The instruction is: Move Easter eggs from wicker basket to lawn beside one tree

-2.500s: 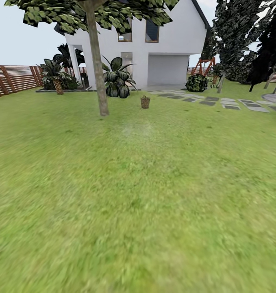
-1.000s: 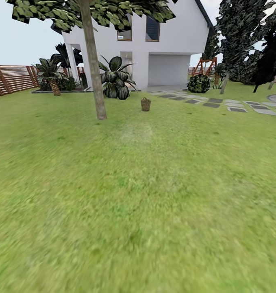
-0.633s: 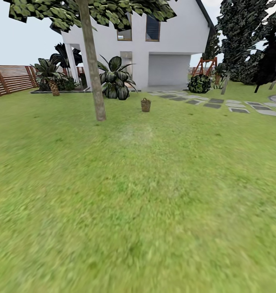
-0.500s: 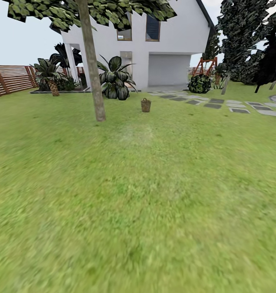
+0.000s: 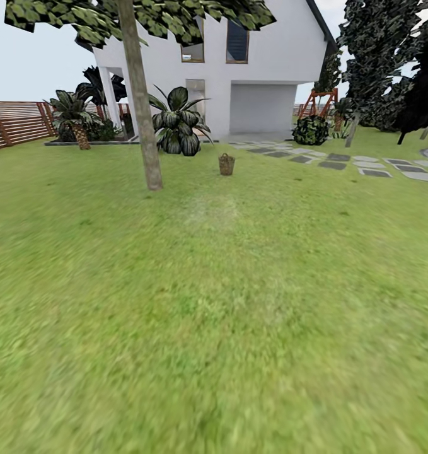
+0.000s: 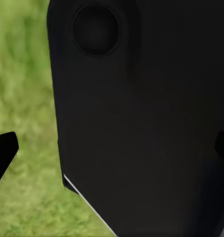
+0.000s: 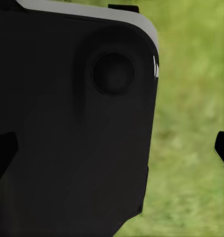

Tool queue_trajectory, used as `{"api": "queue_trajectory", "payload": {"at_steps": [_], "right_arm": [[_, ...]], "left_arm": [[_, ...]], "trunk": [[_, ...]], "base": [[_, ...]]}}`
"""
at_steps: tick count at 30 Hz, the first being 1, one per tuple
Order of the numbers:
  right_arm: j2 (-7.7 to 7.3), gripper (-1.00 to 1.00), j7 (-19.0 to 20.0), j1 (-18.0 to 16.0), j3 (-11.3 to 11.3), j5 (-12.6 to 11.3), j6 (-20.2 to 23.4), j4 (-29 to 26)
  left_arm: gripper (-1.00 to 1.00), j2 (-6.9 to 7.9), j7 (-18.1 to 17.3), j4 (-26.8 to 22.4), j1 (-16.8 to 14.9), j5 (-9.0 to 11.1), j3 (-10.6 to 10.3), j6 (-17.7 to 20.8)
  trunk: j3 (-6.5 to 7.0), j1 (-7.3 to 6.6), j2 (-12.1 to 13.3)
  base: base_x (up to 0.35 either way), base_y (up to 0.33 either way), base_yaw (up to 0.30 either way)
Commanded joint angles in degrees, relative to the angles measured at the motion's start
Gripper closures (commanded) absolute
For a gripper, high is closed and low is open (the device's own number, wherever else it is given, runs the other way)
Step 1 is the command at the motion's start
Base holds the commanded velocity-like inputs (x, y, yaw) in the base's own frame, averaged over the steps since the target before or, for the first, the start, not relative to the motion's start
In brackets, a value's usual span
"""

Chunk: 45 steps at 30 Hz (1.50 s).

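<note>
The wicker basket (image 5: pixel 226 164) stands far ahead on the lawn (image 5: pixel 239 302), small and brown, in front of the house. Left of it rises the tree (image 5: pixel 143 107) with a pale mottled trunk. The Easter eggs are hidden; the basket is too distant to see into. In the left wrist view my left gripper (image 6: pixel 112 150) is open, its dark fingertips (image 6: pixel 3 153) far apart over grass, with a black part of the robot between. My right gripper (image 7: pixel 112 148) is likewise open, fingertips (image 7: pixel 223 148) wide apart, nothing held.
A white house (image 5: pixel 264 63) closes the far side, with a broad-leaved plant (image 5: pixel 176 123) and a small palm (image 5: pixel 72 116) before it. A slatted wooden fence (image 5: pixel 15 121) runs at left. Grey stepping stones (image 5: pixel 365 165), a round bush (image 5: pixel 310 130) and dark trees (image 5: pixel 390 57) lie at right.
The whole head view has shifted: the camera has advanced a little across the lawn, so the tree and basket sit slightly nearer. Nothing on the grass has moved.
</note>
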Motion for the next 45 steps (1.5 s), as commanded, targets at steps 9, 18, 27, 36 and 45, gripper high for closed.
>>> {"api": "queue_trajectory", "payload": {"at_steps": [9,18,27,36,45], "right_arm": [[0.08,-1.0,0.0,-0.1,0.1,0.1,-0.2,0.1],[-0.24,-1.0,0.0,-0.1,0.2,0.0,-0.2,0.2],[-0.53,-1.0,-0.1,-0.1,0.2,0.0,-0.3,-0.1],[-1.51,-1.0,-0.1,-0.1,0.3,0.2,-0.2,-0.3],[-1.59,-1.0,-0.1,-0.1,-0.1,-0.1,-0.3,-0.1]], "left_arm": [[-1.0,0.01,0.0,0.0,0.0,0.0,0.0,-0.1],[-1.0,-0.02,0.0,0.0,0.0,0.0,0.0,-0.1],[-1.0,0.01,0.0,0.0,0.0,0.0,0.0,-0.1],[-1.0,-0.08,0.0,0.0,0.0,0.0,0.0,-0.1],[-1.0,-0.12,0.0,0.0,0.0,0.0,0.0,-0.1]], "trunk": [[-0.04,0.03,0.0],[-0.04,0.03,0.0],[-0.04,0.03,0.0],[-0.04,0.03,0.0],[-0.04,0.03,0.0]], "base": [[0.331,0.0,0.0],[0.33,0.0,0.0],[0.326,0.0,0.0],[0.304,0.0,0.0],[0.255,0.0,0.0]]}}
